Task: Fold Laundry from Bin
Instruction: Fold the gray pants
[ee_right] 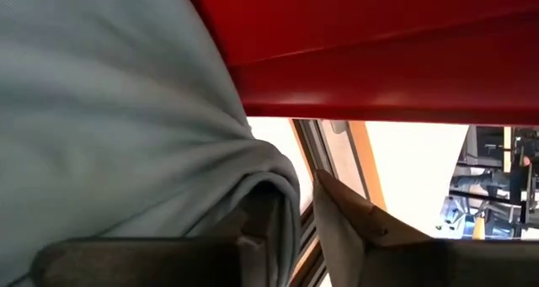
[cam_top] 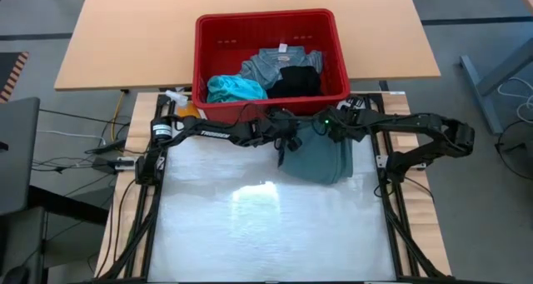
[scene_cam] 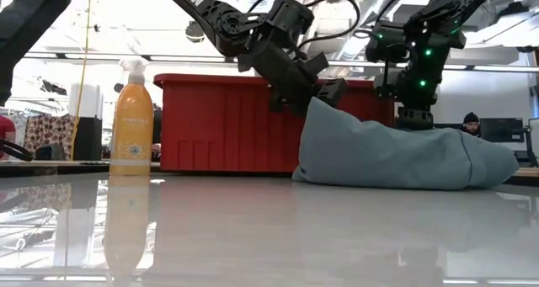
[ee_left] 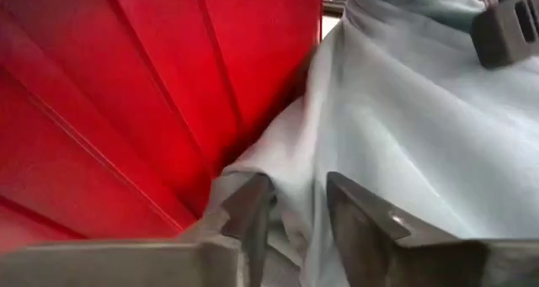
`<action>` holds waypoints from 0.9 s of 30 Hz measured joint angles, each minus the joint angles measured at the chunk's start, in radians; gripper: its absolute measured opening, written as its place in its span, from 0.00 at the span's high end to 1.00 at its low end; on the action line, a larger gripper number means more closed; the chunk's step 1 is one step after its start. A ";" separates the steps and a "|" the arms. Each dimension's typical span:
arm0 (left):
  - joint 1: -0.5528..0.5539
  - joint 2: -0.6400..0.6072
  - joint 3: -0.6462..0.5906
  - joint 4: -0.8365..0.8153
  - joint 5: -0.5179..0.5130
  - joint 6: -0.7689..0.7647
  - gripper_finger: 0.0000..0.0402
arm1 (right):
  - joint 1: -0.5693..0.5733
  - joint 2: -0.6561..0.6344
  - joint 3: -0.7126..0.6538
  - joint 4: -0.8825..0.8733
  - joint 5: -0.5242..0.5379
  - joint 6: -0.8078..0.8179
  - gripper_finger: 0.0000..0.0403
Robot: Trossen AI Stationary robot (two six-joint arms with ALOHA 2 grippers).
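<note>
A muted grey-green garment (cam_top: 321, 159) lies bunched on the table just in front of the red bin (cam_top: 266, 19). Its lower part rests on the tabletop, and its left end rises to a peak (scene_cam: 316, 110). My left gripper (cam_top: 285, 142) stands open at that peak, close to the bin's near wall (ee_left: 152, 93). My right gripper (cam_top: 326, 127) is open at the garment's far edge, under the bin's rim (ee_right: 379, 60). Inside the bin lie a turquoise garment (cam_top: 236, 88), a mottled blue-grey one (cam_top: 275, 65) and a black one (cam_top: 297, 80). My left gripper has its fingers apart, with a fold of the garment's raised left end (ee_left: 295, 186) running between them. Cloth lies against one finger (ee_left: 250, 207). The fingers slant down from the table's left. The garment's bulk rests on the table. My right gripper has its fingers apart. A rolled edge of the garment (ee_right: 269, 173) drapes over one finger (ee_right: 261, 228); the other finger (ee_right: 341, 224) stands bare. The rest of the garment sags onto the table.
An orange spray bottle (scene_cam: 132, 123) stands at the bin's left near corner. The shiny white work surface (cam_top: 266, 226) stretches toward the near edge. Cables and a frame run along the left side (cam_top: 125, 163). A wooden desk (cam_top: 133, 34) carries the bin.
</note>
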 joint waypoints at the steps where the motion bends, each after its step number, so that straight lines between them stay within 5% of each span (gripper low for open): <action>1: -0.005 -0.006 0.000 -0.014 -0.006 0.003 0.67 | -0.003 0.000 0.000 0.001 0.000 0.000 0.75; 10: -0.132 -0.128 -0.039 0.036 -0.245 0.179 0.58 | -0.052 0.000 0.000 -0.007 -0.001 0.000 0.52; 14: -0.211 -0.102 -0.156 0.255 -0.132 0.157 0.60 | -0.062 0.000 0.000 -0.011 -0.001 0.000 0.45; 17: -0.251 -0.027 -0.216 0.395 -0.159 0.119 0.63 | -0.058 0.000 0.000 -0.022 -0.001 0.000 0.43; 27: -0.225 0.084 -0.209 0.337 -0.163 -0.011 0.68 | -0.038 -0.005 0.040 -0.125 -0.092 0.024 0.42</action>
